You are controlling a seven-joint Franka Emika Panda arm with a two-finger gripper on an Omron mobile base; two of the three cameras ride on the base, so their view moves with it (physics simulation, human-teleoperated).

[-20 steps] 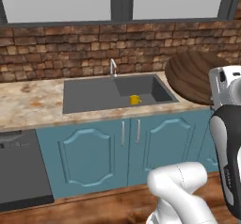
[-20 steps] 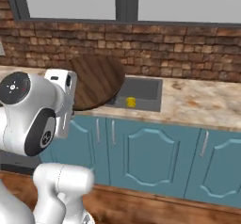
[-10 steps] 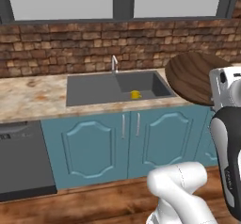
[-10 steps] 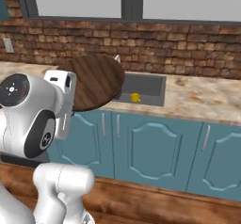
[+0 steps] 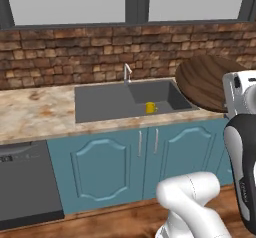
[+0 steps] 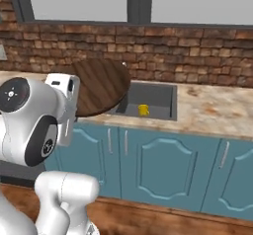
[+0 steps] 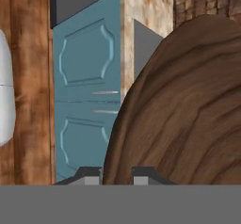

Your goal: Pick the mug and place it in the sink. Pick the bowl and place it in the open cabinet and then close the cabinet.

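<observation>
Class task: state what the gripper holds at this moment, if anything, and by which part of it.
The gripper holds the wooden bowl by its rim, one finger on each side of the edge.

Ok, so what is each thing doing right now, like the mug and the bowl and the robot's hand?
mug: sitting upright inside the sink.
sink: faucet off, holds the mug.
bowl: held up in the air by its rim, tilted on edge.
hand: shut on the bowl's rim.
base cabinet doors: closed.
dishwasher: closed.
</observation>
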